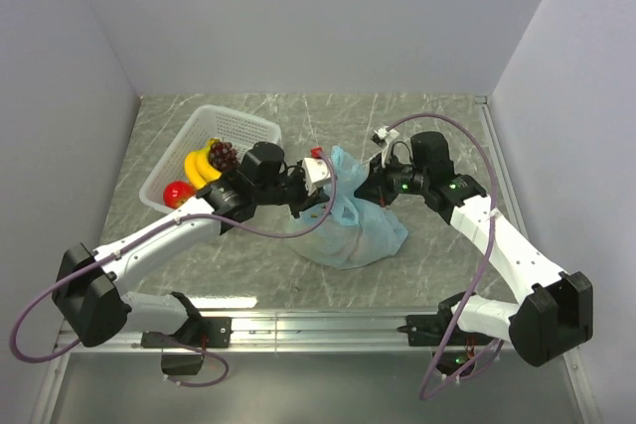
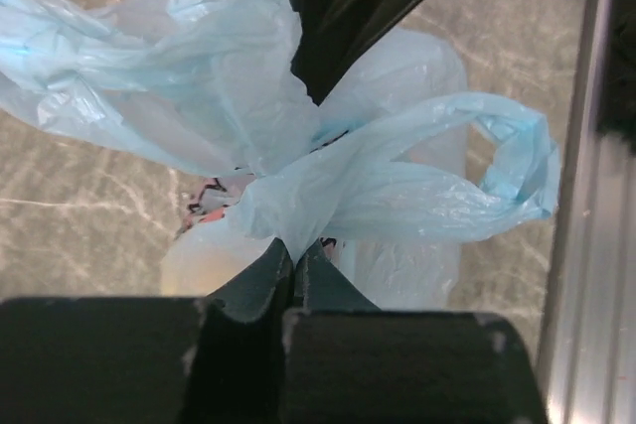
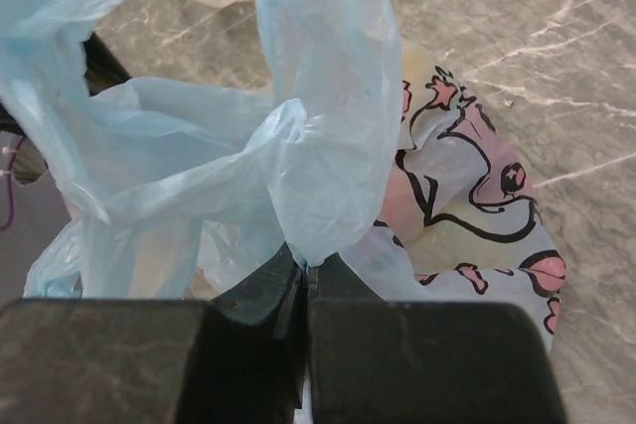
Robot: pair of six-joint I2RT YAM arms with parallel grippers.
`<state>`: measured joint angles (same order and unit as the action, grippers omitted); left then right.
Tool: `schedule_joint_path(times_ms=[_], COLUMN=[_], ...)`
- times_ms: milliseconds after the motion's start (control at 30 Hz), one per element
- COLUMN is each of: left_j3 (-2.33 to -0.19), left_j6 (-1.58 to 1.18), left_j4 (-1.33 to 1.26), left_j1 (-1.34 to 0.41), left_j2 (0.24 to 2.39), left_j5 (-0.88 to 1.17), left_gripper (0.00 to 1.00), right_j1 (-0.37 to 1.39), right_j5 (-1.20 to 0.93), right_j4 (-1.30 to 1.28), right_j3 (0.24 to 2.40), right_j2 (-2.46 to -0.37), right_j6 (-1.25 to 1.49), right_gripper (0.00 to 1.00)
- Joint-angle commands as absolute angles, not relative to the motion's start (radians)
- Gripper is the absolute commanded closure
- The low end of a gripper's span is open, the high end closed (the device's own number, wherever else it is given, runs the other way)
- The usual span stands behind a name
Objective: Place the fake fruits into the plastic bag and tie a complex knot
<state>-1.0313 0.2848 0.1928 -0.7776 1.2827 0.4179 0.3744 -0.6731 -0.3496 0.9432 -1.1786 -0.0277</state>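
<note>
The light-blue plastic bag (image 1: 353, 225) lies on the table between both arms, and pale fruit shapes show through its film (image 3: 452, 235). My left gripper (image 2: 295, 248) is shut on a pinch of the bag's handle film. My right gripper (image 3: 312, 267) is shut on another fold of it. The handles cross in a loose bunch (image 2: 298, 171) between the grippers, with one loop (image 2: 517, 161) sticking out sideways; I cannot tell whether this is a tied knot. Yellow bananas (image 1: 202, 164), purple grapes (image 1: 223, 154) and a red apple (image 1: 178, 193) lie in the basket. From above, the left gripper (image 1: 320, 189) and right gripper (image 1: 370, 186) meet over the bag's top.
The white latticed basket (image 1: 238, 126) stands at the back left, close behind the left wrist. A metal rail (image 1: 328, 325) runs along the near edge by the arm bases. Grey walls close in the table at both sides and the back.
</note>
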Motion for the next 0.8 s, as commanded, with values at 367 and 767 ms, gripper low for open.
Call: schedule_joint_path(times_ms=[367, 767], left_j3=[-1.052, -1.101], left_j6=[0.167, -0.188], left_j4=[0.173, -0.027], left_j1=[-0.687, -0.617], left_j2=[1.298, 1.437], left_j5=[0.838, 0.847], left_gripper=[0.99, 0.99], right_j1=[0.390, 0.419], right_j5=[-0.595, -0.802], right_j4=[-0.285, -0.328], right_j3=[0.988, 0.940], right_j2=[-1.212, -1.134], right_j6=[0.052, -0.167], right_gripper=[1.00, 0.76])
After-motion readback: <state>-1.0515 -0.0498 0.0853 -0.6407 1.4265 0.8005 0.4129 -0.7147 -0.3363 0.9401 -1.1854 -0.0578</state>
